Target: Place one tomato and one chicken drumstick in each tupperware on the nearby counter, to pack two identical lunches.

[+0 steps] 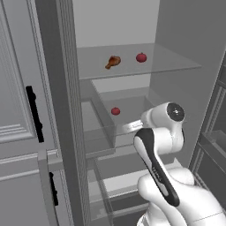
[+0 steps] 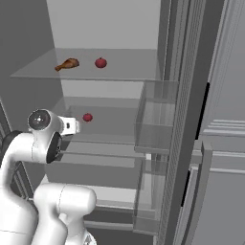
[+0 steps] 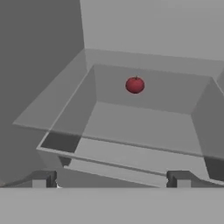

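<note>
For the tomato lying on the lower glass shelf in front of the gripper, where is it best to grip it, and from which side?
Probably across the round body of the lower tomato, at its widest part. It rests on the glass shelf above the clear bin, with no walls around it, so coming in from the open front seems best. The gripper is open and short of the bin.

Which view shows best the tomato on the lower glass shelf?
The hand view: the lower tomato sits large and unobstructed ahead of the open gripper. In both base views it is small.
</note>
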Motion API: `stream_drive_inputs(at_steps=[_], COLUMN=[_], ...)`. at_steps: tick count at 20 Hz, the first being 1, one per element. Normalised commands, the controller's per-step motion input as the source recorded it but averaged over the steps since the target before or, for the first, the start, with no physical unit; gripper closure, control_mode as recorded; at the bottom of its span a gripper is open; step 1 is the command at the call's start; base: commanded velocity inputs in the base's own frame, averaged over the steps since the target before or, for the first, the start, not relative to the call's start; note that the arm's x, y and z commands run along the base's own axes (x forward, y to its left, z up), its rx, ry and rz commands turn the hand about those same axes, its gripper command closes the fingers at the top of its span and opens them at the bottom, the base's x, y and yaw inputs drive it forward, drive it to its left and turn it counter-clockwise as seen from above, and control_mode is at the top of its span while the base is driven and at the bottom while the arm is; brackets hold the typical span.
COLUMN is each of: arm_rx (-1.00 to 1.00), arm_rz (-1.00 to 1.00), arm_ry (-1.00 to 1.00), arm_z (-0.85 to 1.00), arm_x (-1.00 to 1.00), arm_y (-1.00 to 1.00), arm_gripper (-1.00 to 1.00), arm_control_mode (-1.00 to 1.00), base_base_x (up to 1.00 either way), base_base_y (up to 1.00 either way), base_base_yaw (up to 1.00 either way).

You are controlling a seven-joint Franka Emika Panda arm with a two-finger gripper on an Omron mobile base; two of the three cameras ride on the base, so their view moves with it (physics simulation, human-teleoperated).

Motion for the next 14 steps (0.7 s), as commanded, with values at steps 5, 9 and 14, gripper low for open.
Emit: stream_drive_inputs(at_steps=[5,9,14], arm_rx=[0.00,0.00,0.00], arm_rz=[-0.04,-0.02,-0.01], arm_ry=[0.06,0.07,0.05], arm_z=[0.00,0.00,-0.14], arm_x=[0.56,0.64,0.71], arm_y=[0.00,0.00,0.00], arm_gripper=[-1.00,-1.00,-1.00], arm_control_mode=[-1.00,-1.00,-1.00], base_base_x=[0.00,0.00,0.00], base_base_y=[0.00,0.00,0.00], base_base_yaw=[0.00,0.00,0.00])
